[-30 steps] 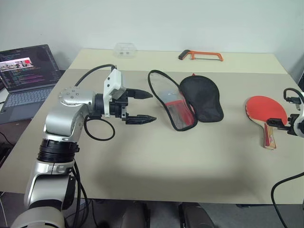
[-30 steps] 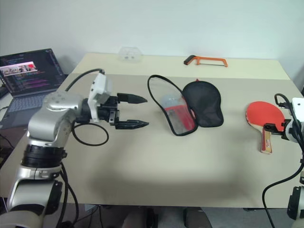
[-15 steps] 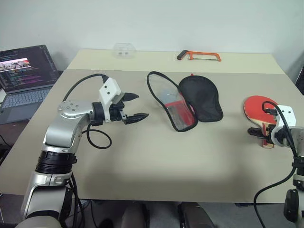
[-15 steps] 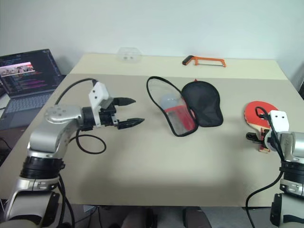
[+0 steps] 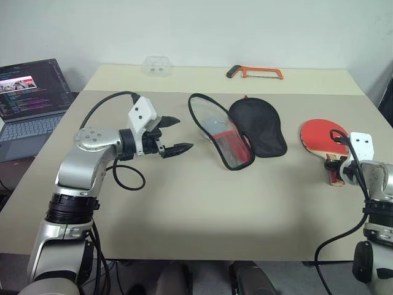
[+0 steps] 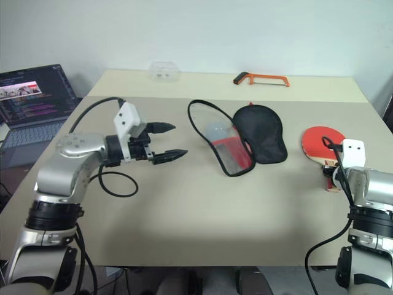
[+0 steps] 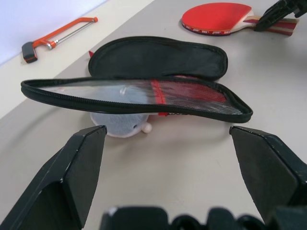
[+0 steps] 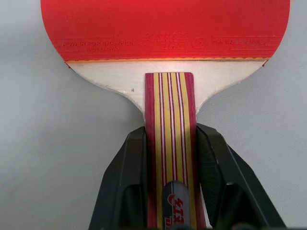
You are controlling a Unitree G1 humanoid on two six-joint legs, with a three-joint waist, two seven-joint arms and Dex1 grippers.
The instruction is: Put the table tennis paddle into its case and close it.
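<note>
right gripper point(image 8: 170, 158): its two black fingers are pressing on both sides of the paddle handle, so it is gripping it. A second ago it was wide open and off to the side of the paddle.
paddle point(image 5: 320, 136): it is already being moved by the right gripper, red side up, on the robot's right, well apart from the case.
what this means: the grab looks done, so carrying the paddle on to the case is likely the next step.
left gripper point(image 5: 174, 134): it is hanging wide open above the table, holding nothing, pointing at the case.
case point(image 5: 236, 136): it is lying open in the middle of the table, clear flap tilted up, black half flat.
right wrist view: it is showing the fingers touching the striped handle; the head views are not showing this.
left wrist view: it is showing a gap under the raised flap.
saw point(image 5: 255, 72): it is lying at the far edge.
</note>
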